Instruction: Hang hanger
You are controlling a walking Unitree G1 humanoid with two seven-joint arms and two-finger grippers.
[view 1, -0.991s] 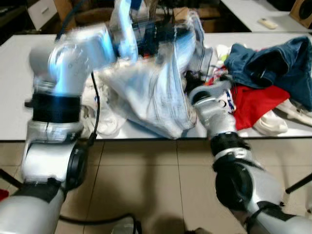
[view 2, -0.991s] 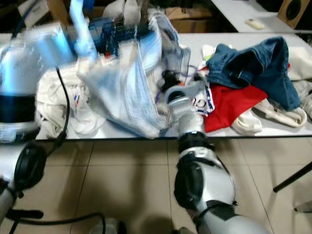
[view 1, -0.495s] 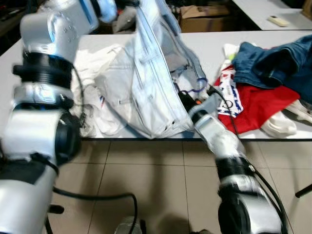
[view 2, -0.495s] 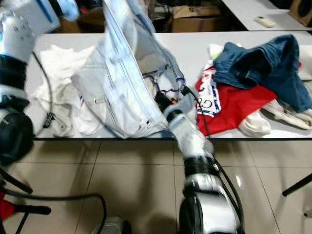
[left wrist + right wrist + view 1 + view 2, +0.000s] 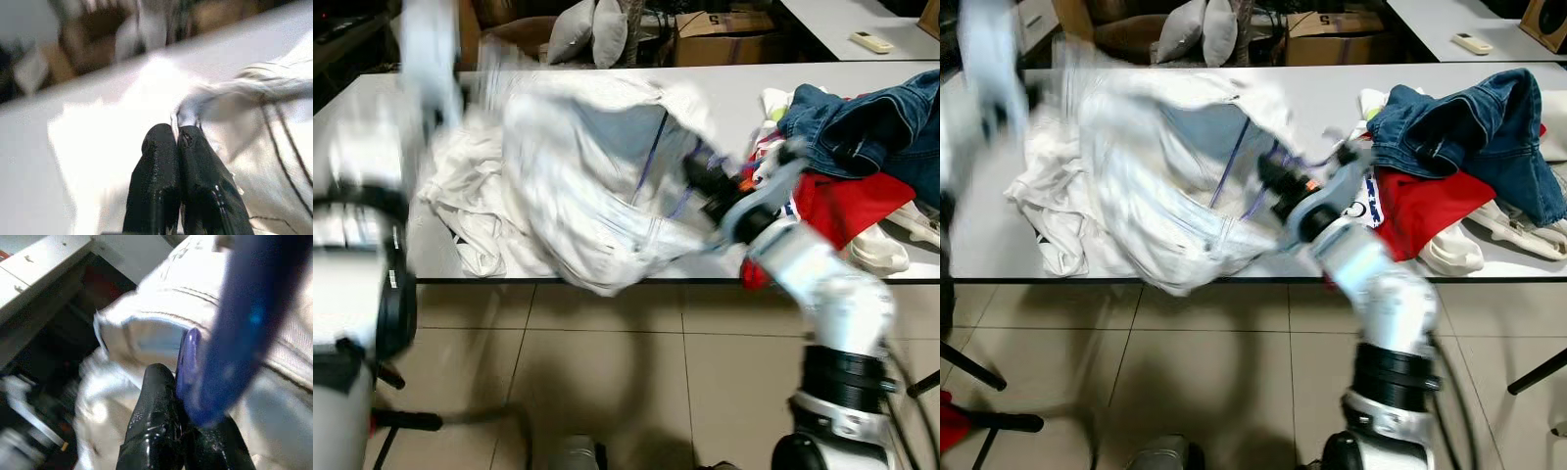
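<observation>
Hanger (image 5: pixel 230 328), blue plastic, sits inside the pale garment (image 5: pixel 597 186) that drapes over the near edge of the white table (image 5: pixel 372 147); thin blue lines of it show through the cloth in the head views. The right pincer (image 5: pixel 181 431) is closed on the hanger's blue bar, reaching into the garment's opening. The left pincer (image 5: pixel 177 147) has its fingers pressed together on a fold of the same pale cloth. Beside them lie a red shirt (image 5: pixel 842 206) and blue jeans (image 5: pixel 862 127). As a judgement: the hanger is in hand and seems partly threaded into the garment, but nothing is hung yet; no rail or hook can be made out
</observation>
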